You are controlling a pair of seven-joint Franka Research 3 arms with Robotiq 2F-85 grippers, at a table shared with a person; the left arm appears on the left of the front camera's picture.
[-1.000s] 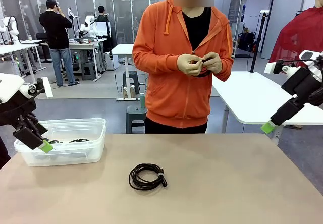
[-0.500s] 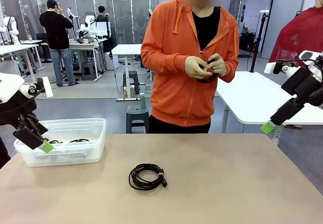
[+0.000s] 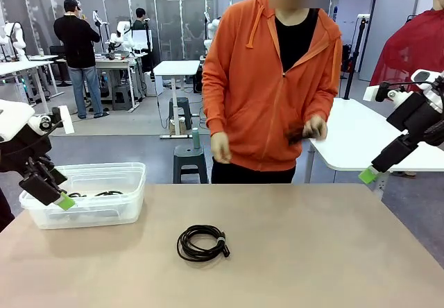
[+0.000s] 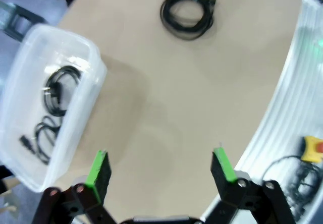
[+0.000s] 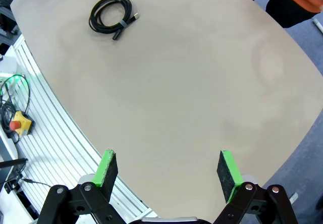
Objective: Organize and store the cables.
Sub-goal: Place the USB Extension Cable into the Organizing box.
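Two black cables (image 4: 56,90) lie loosely looped in the clear plastic bin (image 3: 90,214), and that bin sits at the far left corner of the table (image 3: 326,252), open at the top with no lid on it. The left gripper (image 4: 161,163) hangs at the bin's left end, near its front wall, with green pads spread wide and nothing between them.

Out on the open tabletop there's one more coiled cable (image 3: 202,243), a tidy black loop pinched by a light band. It lies a little left of centre, well apart from the bin and from both grippers.

Over on the right, the right gripper (image 5: 166,171) is held high by the table's right edge, jaws apart, holding nothing. From its wrist view the coil is far off toward the table's other end.

Plenty of room to move: the whole right half of the tan surface is bare, and so is the stretch between coil and bin. At the far side stands a person in an orange hoodie (image 3: 270,79), and the person's hand (image 3: 316,127) on the right grips a small dark bundle, too blurred to make out.
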